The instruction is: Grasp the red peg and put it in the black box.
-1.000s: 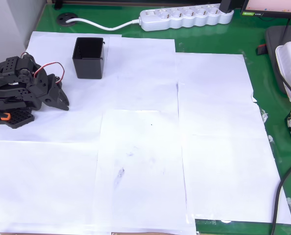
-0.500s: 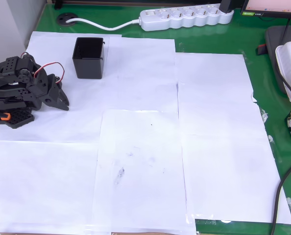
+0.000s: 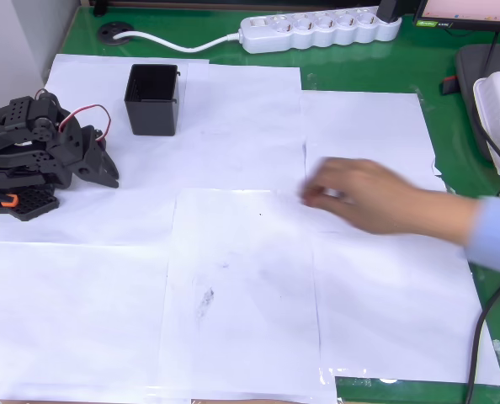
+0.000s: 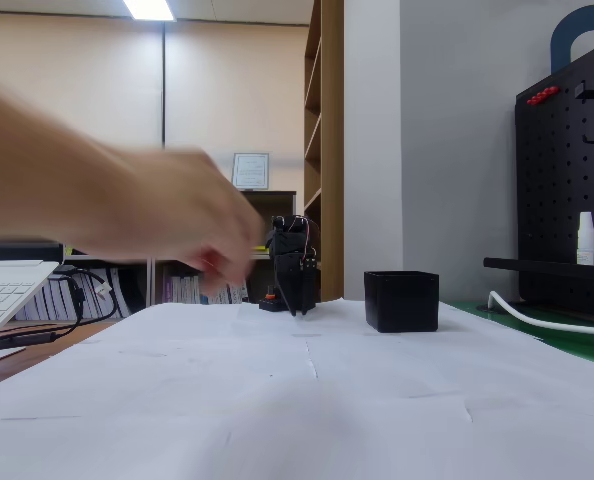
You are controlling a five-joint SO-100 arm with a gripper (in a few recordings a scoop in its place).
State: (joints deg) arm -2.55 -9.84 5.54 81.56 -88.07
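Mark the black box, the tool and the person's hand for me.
black box (image 3: 153, 114), overhead view, on its front wall.
tool (image 3: 107, 172), overhead view, between its fingertips.
person's hand (image 3: 372, 195), overhead view, on the back of the blurred hand.

no readable text, framed notice (image 4: 250, 170) on the far wall too small to read, white bottle (image 4: 585, 238) label illegible

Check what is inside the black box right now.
In the overhead view the black box shows only dark inner walls and floor; no peg is visible inside, though shadow hides detail. A person's hand reaches over the paper.
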